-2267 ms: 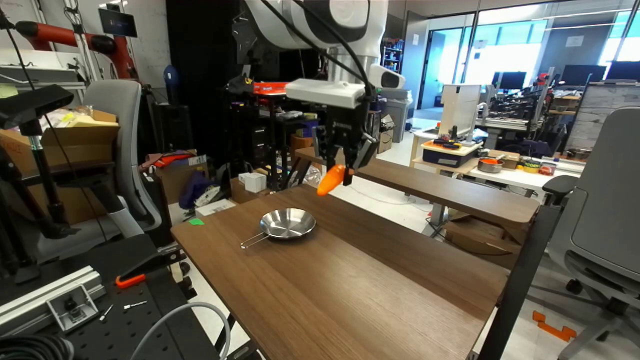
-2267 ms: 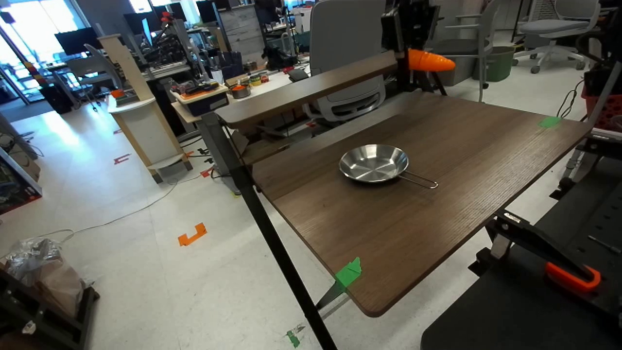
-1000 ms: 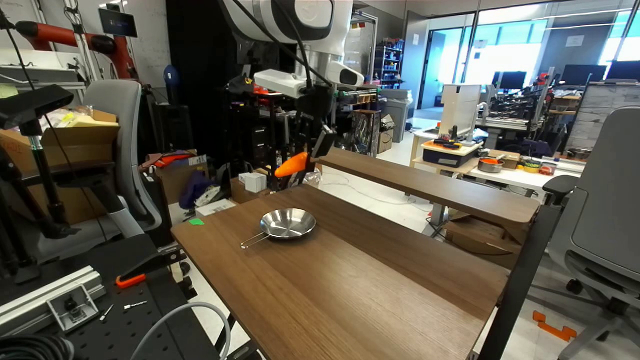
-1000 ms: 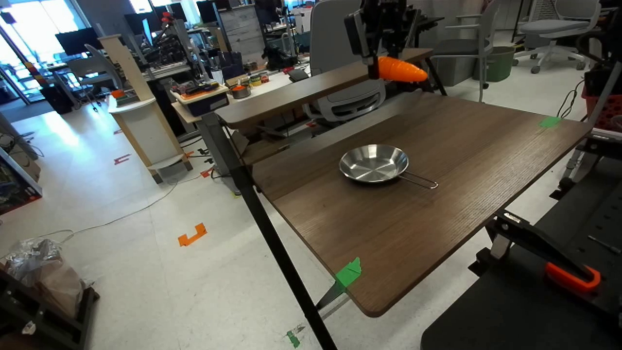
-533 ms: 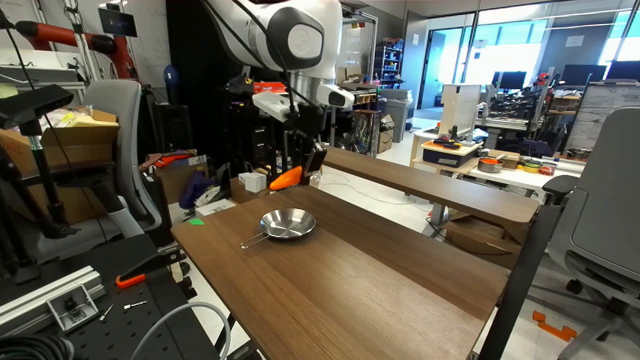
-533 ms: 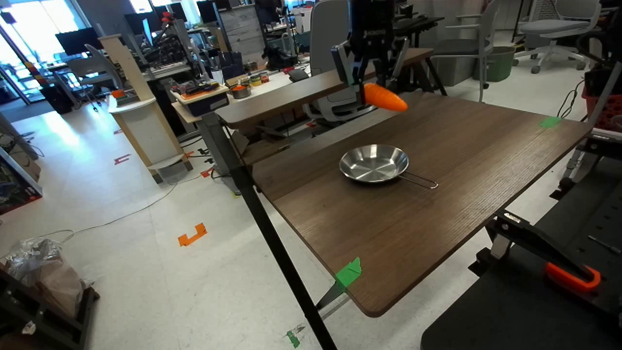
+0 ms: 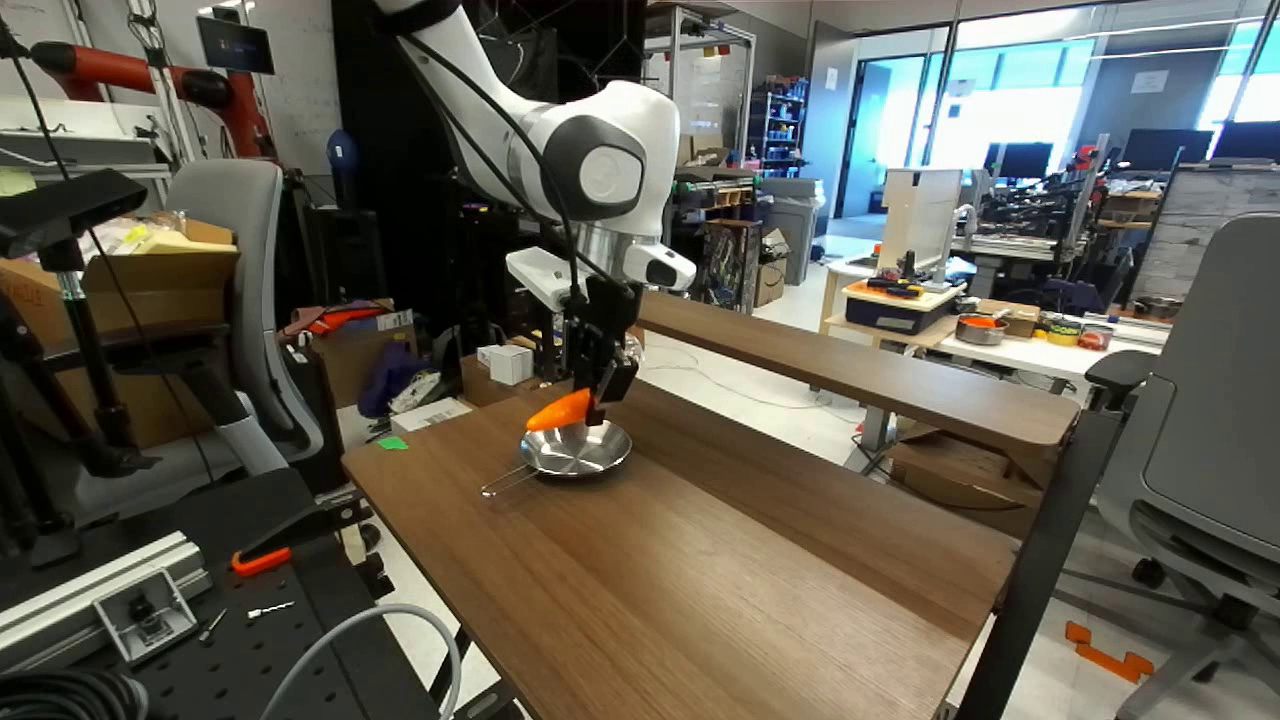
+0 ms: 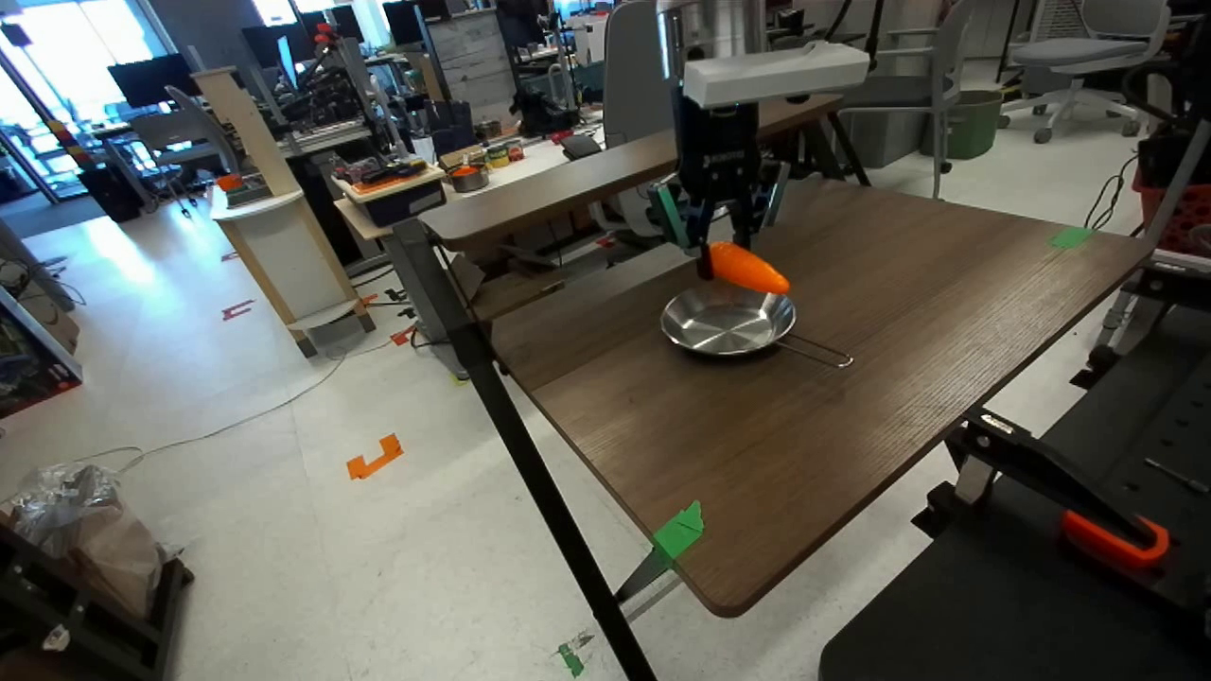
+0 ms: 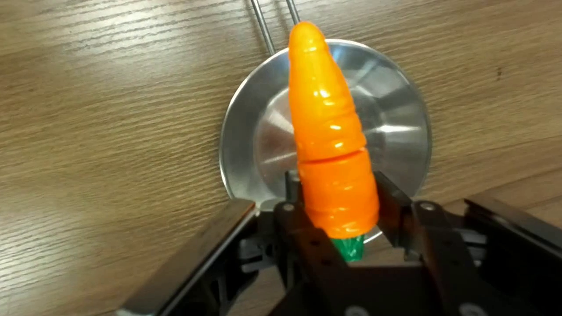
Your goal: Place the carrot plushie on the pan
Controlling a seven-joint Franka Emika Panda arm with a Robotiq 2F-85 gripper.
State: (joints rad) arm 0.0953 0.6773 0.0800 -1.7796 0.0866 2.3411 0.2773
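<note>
Wrist view: we see one carrot plushie (image 9: pixel 332 136) mid-frame, held between the jaws of one gripper (image 9: pixel 339 193); one pan (image 9: pixel 390 114) beneath.

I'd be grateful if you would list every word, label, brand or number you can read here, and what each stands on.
"ROBOTIQ", small and faint, on the black body of the gripper.
Too small or blurred to read, among others: print on the cardboard box, white label on the black clamp, white sheet at the back.
No lettering shows on the carrot or pan.
</note>
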